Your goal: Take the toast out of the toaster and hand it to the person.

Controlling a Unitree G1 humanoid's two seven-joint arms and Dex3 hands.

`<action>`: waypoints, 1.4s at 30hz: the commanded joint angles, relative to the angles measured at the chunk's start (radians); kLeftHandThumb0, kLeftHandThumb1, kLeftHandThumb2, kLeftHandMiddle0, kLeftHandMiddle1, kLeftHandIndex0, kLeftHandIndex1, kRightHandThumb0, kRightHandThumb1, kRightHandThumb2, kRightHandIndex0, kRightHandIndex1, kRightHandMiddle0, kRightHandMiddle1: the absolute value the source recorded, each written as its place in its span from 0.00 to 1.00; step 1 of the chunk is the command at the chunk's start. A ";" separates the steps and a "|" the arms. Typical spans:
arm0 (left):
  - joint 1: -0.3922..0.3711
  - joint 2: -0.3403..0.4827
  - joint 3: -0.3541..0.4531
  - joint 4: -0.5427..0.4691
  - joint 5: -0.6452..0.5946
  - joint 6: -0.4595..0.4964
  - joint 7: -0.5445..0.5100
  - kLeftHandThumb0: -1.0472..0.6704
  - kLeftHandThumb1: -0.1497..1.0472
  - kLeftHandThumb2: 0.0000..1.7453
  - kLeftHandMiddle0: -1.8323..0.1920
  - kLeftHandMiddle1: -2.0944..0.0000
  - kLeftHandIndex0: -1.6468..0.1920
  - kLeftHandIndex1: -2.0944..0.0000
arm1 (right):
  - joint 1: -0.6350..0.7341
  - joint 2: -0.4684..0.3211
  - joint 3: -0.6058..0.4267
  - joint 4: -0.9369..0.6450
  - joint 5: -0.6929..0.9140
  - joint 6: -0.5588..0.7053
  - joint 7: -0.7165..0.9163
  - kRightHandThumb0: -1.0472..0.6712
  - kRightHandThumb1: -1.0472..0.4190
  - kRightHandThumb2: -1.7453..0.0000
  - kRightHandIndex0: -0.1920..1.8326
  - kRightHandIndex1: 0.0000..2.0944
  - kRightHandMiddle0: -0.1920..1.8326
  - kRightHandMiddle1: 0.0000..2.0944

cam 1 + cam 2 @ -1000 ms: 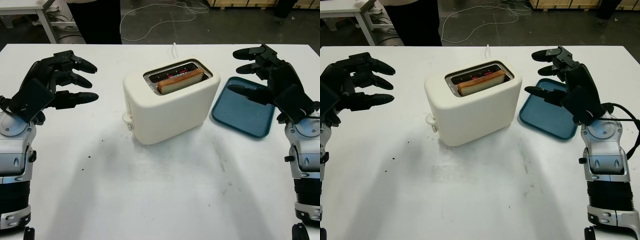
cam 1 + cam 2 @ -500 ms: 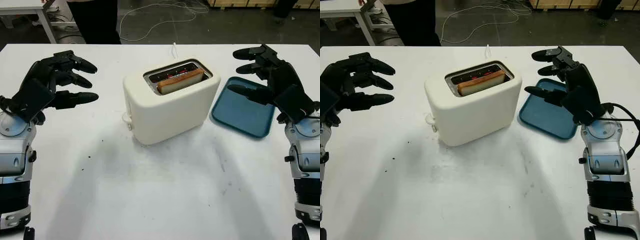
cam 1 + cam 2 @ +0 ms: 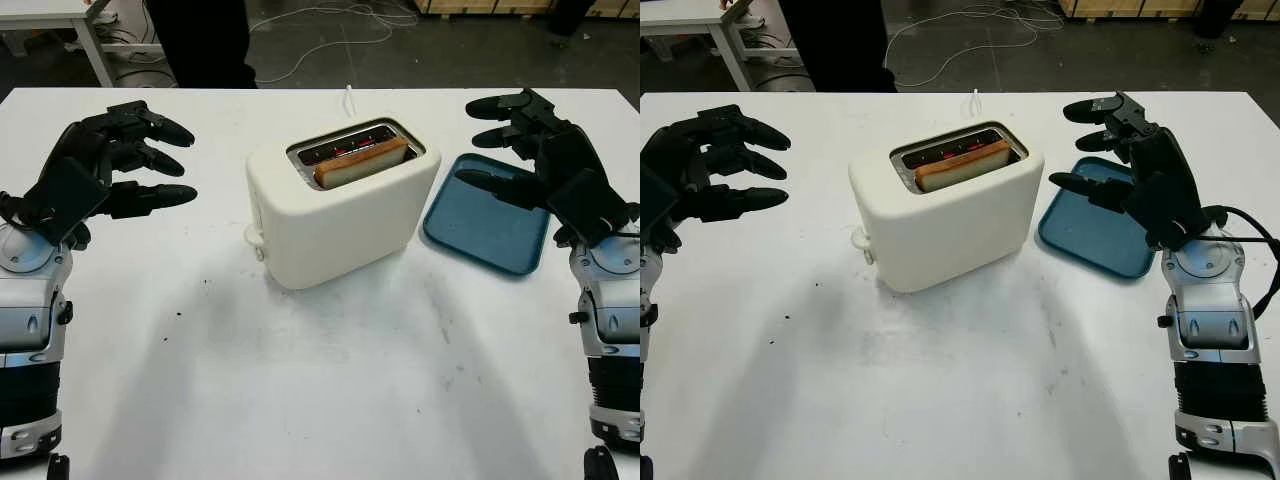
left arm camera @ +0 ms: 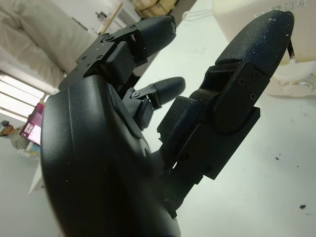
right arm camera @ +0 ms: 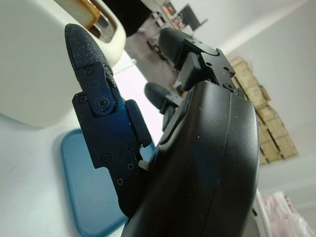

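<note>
We see a slice of toast (image 3: pixel 361 161), golden brown with a darker crust, standing on edge in the nearer slot of a cream-white toaster (image 3: pixel 335 210); its top edge pokes just above the slot. The toaster is a smooth, rounded plastic box with a metal-rimmed top and a small knob low on its side, and it sits turned at an angle in the middle of a white worktop (image 3: pixel 300 380) speckled with dark crumbs. Just beside it on the right lies a shallow teal plastic tray (image 3: pixel 487 225) with rounded corners. Our left hand (image 3: pixel 110 165), matte black and jointed, hovers open above the worktop well to the left of the toaster. Our right hand (image 3: pixel 1130 160) hovers open over the tray. Beyond the far edge stands a person in dark clothing (image 3: pixel 205 40), with a white cable (image 3: pixel 330 30) looping on the grey floor.
</note>
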 commanded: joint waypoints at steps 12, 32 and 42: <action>0.002 -0.003 0.000 -0.010 -0.004 -0.008 0.002 0.00 0.65 0.00 0.61 0.49 0.58 0.55 | -0.010 0.006 0.004 -0.007 0.002 -0.005 0.000 0.22 0.17 1.00 0.14 0.55 0.18 0.39; 0.005 -0.001 0.005 -0.016 -0.002 -0.002 0.001 0.00 0.65 0.00 0.62 0.49 0.58 0.55 | -0.010 0.004 0.006 -0.005 -0.004 -0.004 -0.004 0.23 0.17 1.00 0.14 0.55 0.18 0.39; 0.006 -0.002 0.004 -0.013 -0.001 -0.009 -0.001 0.00 0.65 0.00 0.61 0.49 0.58 0.55 | -0.007 0.005 0.005 -0.009 -0.003 0.000 -0.004 0.22 0.17 1.00 0.14 0.55 0.18 0.39</action>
